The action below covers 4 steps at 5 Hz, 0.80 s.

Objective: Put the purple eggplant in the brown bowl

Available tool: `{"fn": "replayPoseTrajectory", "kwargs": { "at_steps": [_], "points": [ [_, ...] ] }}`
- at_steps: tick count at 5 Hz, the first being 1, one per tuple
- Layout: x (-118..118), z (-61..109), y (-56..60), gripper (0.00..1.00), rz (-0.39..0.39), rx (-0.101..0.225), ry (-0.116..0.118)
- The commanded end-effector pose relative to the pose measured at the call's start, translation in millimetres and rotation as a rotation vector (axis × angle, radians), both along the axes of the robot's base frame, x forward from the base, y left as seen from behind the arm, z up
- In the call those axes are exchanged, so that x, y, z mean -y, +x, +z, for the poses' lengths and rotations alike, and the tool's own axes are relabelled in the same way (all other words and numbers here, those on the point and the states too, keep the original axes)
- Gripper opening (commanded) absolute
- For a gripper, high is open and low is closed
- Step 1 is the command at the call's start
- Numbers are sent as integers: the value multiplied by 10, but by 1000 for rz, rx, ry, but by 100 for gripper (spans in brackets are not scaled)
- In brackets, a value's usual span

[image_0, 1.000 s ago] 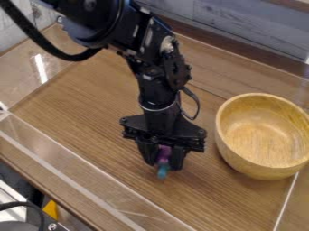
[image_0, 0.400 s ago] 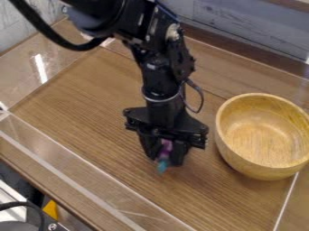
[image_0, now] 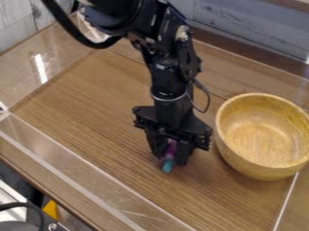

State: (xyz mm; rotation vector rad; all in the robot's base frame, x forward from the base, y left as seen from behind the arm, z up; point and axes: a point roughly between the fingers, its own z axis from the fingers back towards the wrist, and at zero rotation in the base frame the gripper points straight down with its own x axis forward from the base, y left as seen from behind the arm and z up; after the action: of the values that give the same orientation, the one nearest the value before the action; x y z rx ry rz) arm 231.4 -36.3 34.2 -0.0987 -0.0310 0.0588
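Observation:
The purple eggplant point(image_0: 169, 163) hangs low over the wooden table point(image_0: 90, 104), its teal tip pointing down toward the front. My gripper point(image_0: 173, 155) points straight down and its black fingers are shut on the eggplant's sides, hiding most of it. The brown bowl point(image_0: 261, 100) stands empty just right of the gripper, a short gap away.
A clear plastic wall point(image_0: 72, 185) runs along the table's front and left edges. A grey panelled wall point(image_0: 254, 27) lies behind the table. The black arm point(image_0: 157, 54) reaches in from the upper left.
The gripper has rolled a little about its vertical axis and shifted slightly right toward the bowl, with the eggplant staying between its fingers.

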Motion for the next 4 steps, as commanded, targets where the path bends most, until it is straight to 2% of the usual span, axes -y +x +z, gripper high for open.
{"fn": "replayPoseTrajectory", "kwargs": {
  "at_steps": [1,2,4],
  "points": [
    [79,47,74,0,-11,41,0],
    [148,3,55,0,-17,35,1],
    [195,128,-29,0,12,25,2]
  ]
}}
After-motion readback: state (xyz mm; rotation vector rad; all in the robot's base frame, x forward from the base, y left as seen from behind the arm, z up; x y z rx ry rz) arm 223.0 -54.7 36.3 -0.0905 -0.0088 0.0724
